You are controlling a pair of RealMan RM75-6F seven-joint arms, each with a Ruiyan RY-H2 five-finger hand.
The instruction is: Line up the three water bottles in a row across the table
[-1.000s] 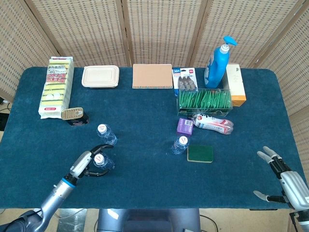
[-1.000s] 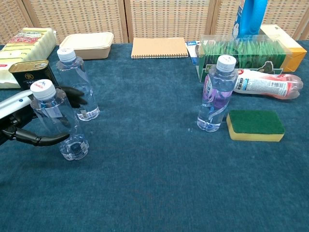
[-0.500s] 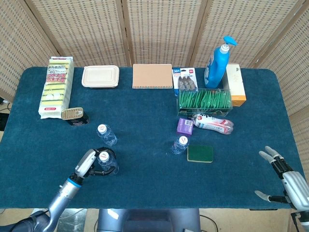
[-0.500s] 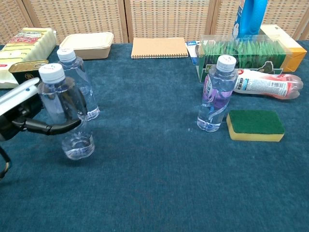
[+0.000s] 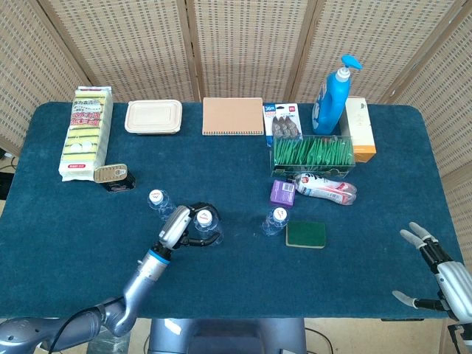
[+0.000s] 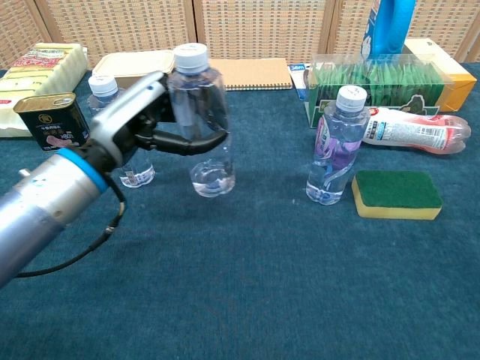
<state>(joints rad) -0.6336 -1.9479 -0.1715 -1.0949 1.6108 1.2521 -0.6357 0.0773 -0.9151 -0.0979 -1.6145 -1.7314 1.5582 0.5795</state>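
Observation:
My left hand [image 5: 179, 226] [image 6: 154, 116] grips a clear water bottle [image 5: 206, 224] [image 6: 201, 124] and holds it upright near the table's middle, its base close to the cloth. A second bottle [image 5: 158, 201] [image 6: 118, 131] stands just left of it, partly behind my arm in the chest view. The third bottle [image 5: 274, 220] [image 6: 336, 146] stands to the right, next to a green sponge [image 5: 305, 234] [image 6: 396, 193]. My right hand [image 5: 441, 273] hovers open at the table's front right corner, far from all bottles.
A small tin [image 5: 112, 175] [image 6: 50, 122] sits left of the bottles. A lying pink-labelled bottle [image 5: 327, 186], a purple packet [image 5: 282, 193] and a green-filled box [image 5: 312, 153] lie behind the third bottle. Notebook [image 5: 233, 116], lidded container [image 5: 153, 116], sponge pack [image 5: 86, 133] and blue pump bottle [image 5: 331, 96] line the far edge.
My left hand has carried its bottle rightward and away from the front edge, from in front of the second bottle to its right. The right hand barely shifted.

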